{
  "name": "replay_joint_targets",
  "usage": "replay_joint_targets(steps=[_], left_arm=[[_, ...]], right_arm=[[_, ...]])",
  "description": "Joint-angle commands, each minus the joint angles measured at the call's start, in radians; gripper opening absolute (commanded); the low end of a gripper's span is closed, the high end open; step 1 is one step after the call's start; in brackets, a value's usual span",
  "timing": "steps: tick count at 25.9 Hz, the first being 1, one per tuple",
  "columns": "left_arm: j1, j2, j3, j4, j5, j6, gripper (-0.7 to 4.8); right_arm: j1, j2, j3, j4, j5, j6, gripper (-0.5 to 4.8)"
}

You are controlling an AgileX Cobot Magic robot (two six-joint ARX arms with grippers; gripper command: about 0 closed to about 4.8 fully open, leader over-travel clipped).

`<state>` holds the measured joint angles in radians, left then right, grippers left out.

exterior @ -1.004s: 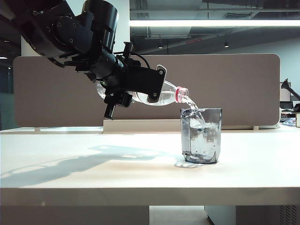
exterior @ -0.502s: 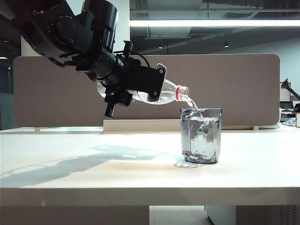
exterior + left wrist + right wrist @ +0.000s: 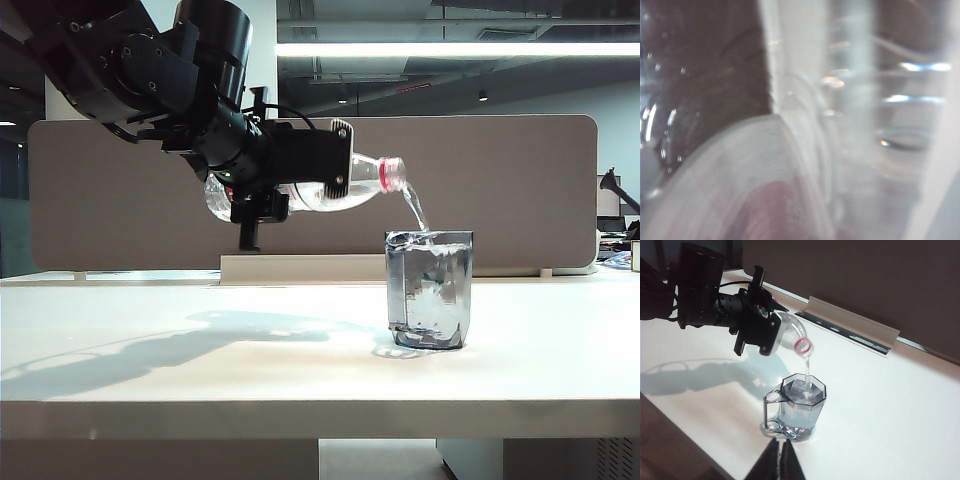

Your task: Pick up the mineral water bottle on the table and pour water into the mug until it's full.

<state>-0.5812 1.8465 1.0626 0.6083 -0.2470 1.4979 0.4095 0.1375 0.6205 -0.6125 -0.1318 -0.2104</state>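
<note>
My left gripper [image 3: 300, 170] is shut on the mineral water bottle [image 3: 362, 186] and holds it nearly level above the table [image 3: 200, 360]. The red-ringed neck points at the mug [image 3: 430, 290]. A thin stream of water [image 3: 415, 212] falls from the mouth into the smoky-grey faceted mug, which is filled almost to its rim. The right wrist view shows the same bottle [image 3: 792, 332], mug [image 3: 802, 405] and left gripper [image 3: 760, 330]. My right gripper [image 3: 780, 442] is shut with nothing in it, hanging back from the mug on its near side. The blurred bottle [image 3: 805, 125] fills the left wrist view.
A brown-grey partition panel [image 3: 500, 180] closes the back of the table, with a low white rail [image 3: 300, 268] at its foot. The table's thick front edge [image 3: 320, 418] runs across the exterior view. The arm's shadow [image 3: 150, 345] lies left of the mug.
The left gripper has rolled and the bottle's neck has lifted, from sloping down to nearly level. Water still runs, in a thinner stream, and the level in the mug has risen.
</note>
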Motion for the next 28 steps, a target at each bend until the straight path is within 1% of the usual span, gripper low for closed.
replay_joint_targets(steps=[1,6,7,8,9,10,11,12,13,14,15,17,20,24,28], left_arm=[[-0.002,-0.009,0.010,0.001,-0.006,-0.202,1.74],[-0.002,-0.009,0.010,-0.087,-0.001,-0.443,1.74],[-0.001,-0.009,0.010,-0.101,0.003,-0.508,1.74],[-0.001,-0.009,0.010,-0.113,0.008,-0.623,1.74],[0.000,-0.009,0.010,-0.113,0.008,-0.671,1.74],[0.000,-0.009,0.010,-0.108,0.008,-0.748,1.74],[0.000,-0.009,0.010,-0.105,0.013,-0.850,1.74],[0.000,-0.009,0.010,-0.106,0.021,-0.896,1.74],[0.002,-0.009,0.008,-0.106,0.027,-1.001,1.74],[0.002,-0.009,0.007,-0.106,0.027,-1.053,1.74],[0.002,-0.009,0.006,-0.106,0.027,-1.125,1.74],[0.002,-0.009,-0.009,-0.085,0.047,-1.202,1.74],[0.002,-0.009,-0.051,-0.036,0.068,-1.265,1.74],[0.000,-0.009,-0.118,0.005,0.068,-1.279,1.74],[0.002,-0.009,-0.197,0.097,0.064,-1.331,1.74]], right_arm=[[0.001,0.002,0.004,0.011,0.003,0.000,0.27],[0.001,0.002,0.004,0.011,0.003,0.000,0.27],[0.001,0.002,0.004,0.011,0.003,0.000,0.27],[0.001,0.002,0.004,0.011,0.003,0.000,0.27],[0.001,0.002,0.004,0.012,0.003,0.000,0.27],[0.001,0.002,0.004,0.014,0.003,0.000,0.26],[0.001,0.002,0.004,0.018,0.003,0.000,0.27],[0.001,0.002,0.004,0.019,0.002,0.000,0.27],[0.001,0.002,0.004,0.019,0.003,0.000,0.27],[0.001,0.002,0.004,0.019,0.003,0.000,0.27],[0.001,0.002,0.004,0.019,0.002,0.000,0.27],[0.001,0.002,0.004,0.019,0.002,0.000,0.27],[0.001,0.002,0.004,0.020,0.002,0.000,0.27],[0.001,0.003,0.004,0.029,0.002,0.000,0.27],[0.001,0.003,0.004,0.042,0.002,0.000,0.27]])
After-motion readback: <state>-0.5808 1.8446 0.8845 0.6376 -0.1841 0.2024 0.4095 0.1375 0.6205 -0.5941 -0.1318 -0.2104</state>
